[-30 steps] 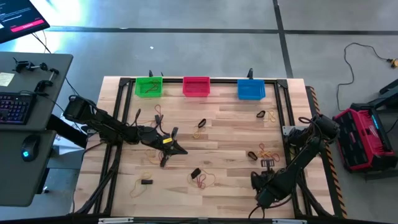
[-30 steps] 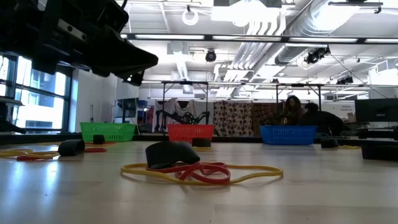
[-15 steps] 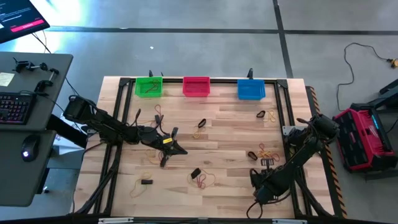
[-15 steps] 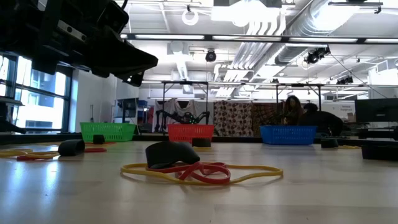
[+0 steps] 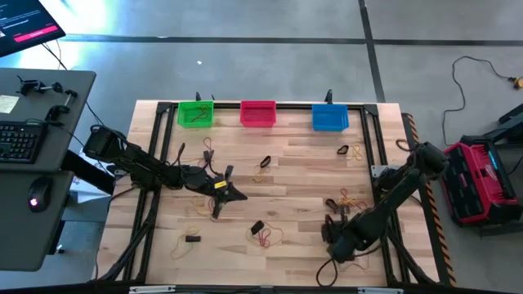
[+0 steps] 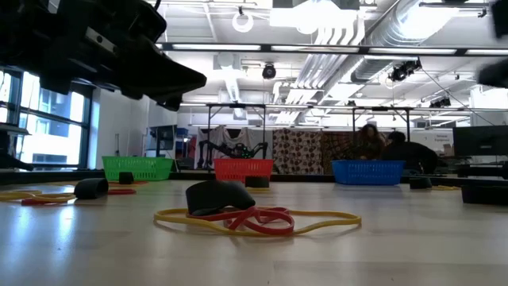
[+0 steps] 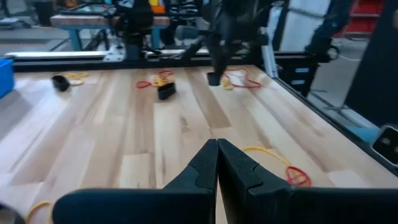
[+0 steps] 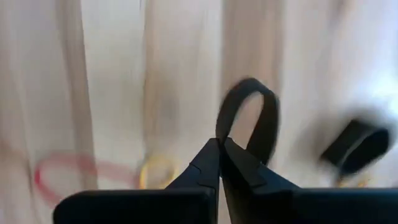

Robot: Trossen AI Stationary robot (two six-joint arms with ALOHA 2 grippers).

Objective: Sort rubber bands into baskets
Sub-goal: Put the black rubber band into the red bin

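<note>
Wooden tabletop (image 5: 302, 163) is strewn with rubber bands (image 5: 264, 237). A black band (image 8: 249, 118) is pinched in the clenched right gripper (image 8: 219, 155), near the table's front right. It should be lifted clear before being carried to a basket (image 5: 330, 118). The left gripper (image 7: 217, 163), empty, is clenched mid-table.

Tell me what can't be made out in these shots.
- Basket contents: green basket, red basket, blue basket; walls hide them, low view.
- Whether the right end effector grips the black band: motion blur.
</note>
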